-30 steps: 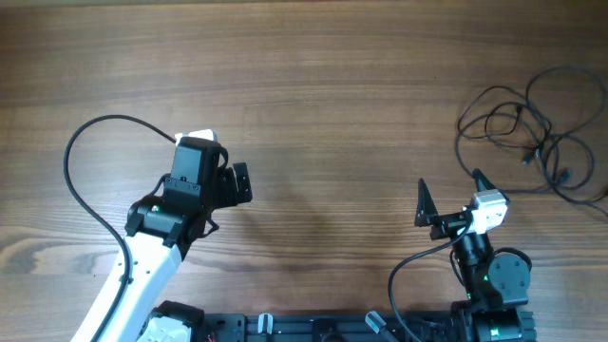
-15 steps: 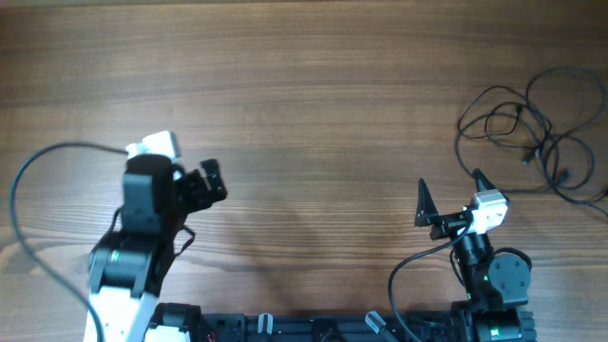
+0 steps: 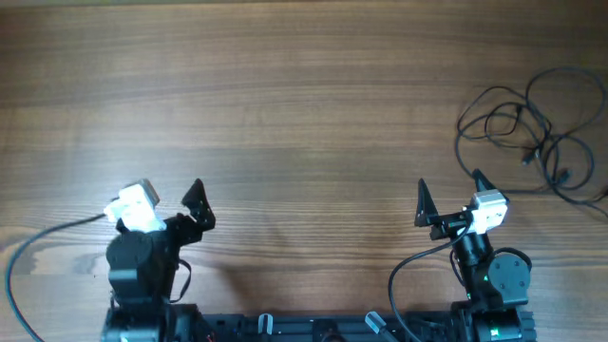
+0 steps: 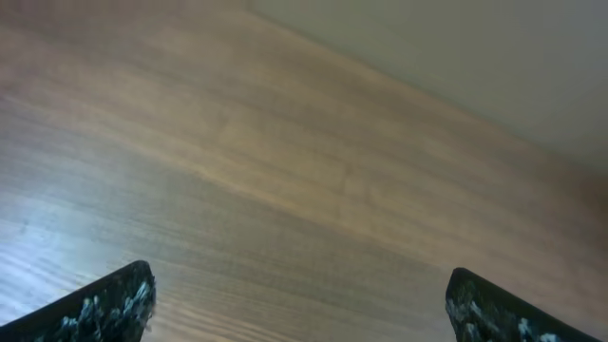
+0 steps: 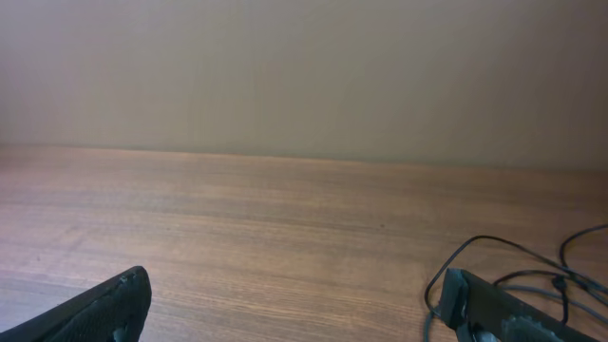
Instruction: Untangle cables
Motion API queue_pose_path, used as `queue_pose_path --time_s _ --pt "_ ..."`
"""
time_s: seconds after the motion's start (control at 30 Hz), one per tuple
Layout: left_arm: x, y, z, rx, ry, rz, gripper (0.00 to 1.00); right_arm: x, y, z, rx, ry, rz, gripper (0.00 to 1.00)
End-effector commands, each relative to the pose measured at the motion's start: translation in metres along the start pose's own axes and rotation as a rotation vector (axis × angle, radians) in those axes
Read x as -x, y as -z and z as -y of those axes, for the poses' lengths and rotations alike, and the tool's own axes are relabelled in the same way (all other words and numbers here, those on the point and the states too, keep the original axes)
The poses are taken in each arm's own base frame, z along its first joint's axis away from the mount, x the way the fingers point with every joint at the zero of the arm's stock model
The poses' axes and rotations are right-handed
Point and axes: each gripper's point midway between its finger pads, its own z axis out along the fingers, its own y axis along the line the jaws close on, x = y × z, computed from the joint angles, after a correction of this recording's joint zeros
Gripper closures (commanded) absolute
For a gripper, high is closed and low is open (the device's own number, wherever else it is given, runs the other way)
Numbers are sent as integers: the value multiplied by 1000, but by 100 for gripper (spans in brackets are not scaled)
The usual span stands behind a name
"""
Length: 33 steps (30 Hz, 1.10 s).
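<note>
A tangle of thin black cables [image 3: 532, 128] lies in loose loops at the far right of the wooden table. Part of it shows at the right edge of the right wrist view [image 5: 546, 271]. My right gripper [image 3: 449, 188] is open and empty near the front edge, to the left of and nearer than the cables; its jaws [image 5: 299, 309] frame bare wood. My left gripper [image 3: 171, 197] is open and empty at the front left, far from the cables. Its jaws [image 4: 304, 304] show only bare table.
The wooden table top [image 3: 304, 114] runs across the view to a plain wall at its far edge [image 5: 304, 76]. A black feed cable [image 3: 38, 242] curves from the left arm near the left edge and off the bottom edge. The arm bases stand along the front edge.
My left arm has pulled back from mid-left toward the front edge and turned, and its feed cable loop has dropped low. The right arm and the cables have not moved.
</note>
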Motion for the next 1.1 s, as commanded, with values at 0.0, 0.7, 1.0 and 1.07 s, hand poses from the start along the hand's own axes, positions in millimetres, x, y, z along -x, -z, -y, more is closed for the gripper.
queue_pose_path --time_s 0.0,0.7,1.0,1.07 --pt "-5 -3 -1 -38 -11 79 0 4 1 0 -1 -6 18 0" --pt "23 -2 19 -193 -196 457 0 4 1 0 -1 -6 18 0" --pt "-17 -17 18 -212 -297 286 0 4 1 0 -1 -5 18 0" --pt "-16 -17 17 -208 -296 286 0 4 1 0 -1 -5 18 0"
